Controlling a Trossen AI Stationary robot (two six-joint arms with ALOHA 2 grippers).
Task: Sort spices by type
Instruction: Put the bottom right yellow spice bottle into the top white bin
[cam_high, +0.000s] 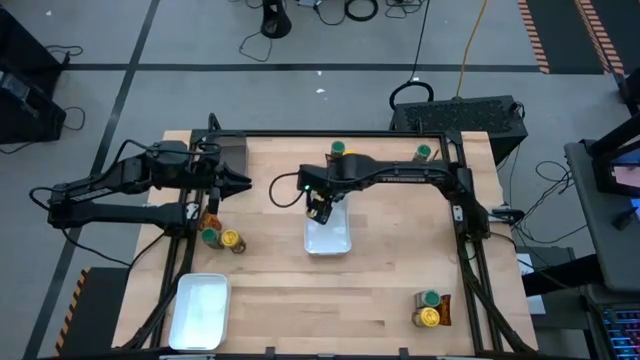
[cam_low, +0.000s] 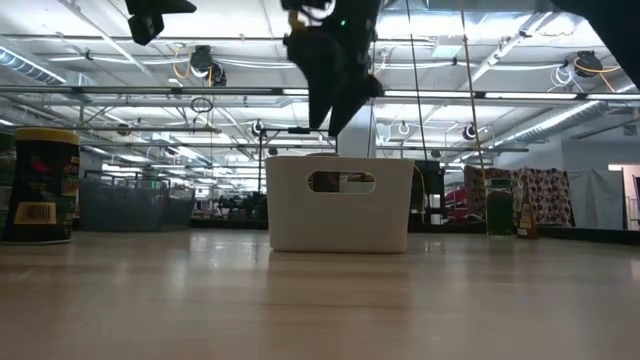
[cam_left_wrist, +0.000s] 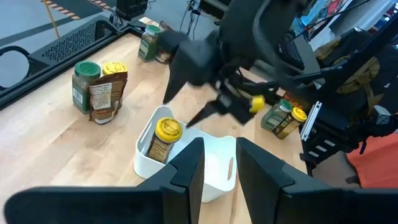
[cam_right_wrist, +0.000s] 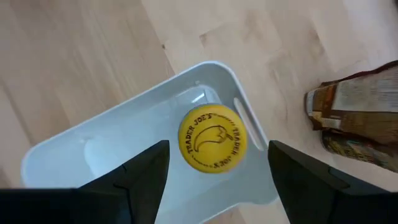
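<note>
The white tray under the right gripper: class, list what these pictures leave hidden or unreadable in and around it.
- High view: the right gripper and its arm cover the far end of the white tray, hiding the yellow-lidded jar.
- Low view: the tray wall hides what lies inside.
- Left wrist view: the jar's label is too small to read.
- Right wrist view: the brown packet is cut off by the picture's edge.

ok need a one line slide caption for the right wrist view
Open right gripper above a white tray holding one upright yellow-lidded jar, a brown packet on the table beside it.
</note>
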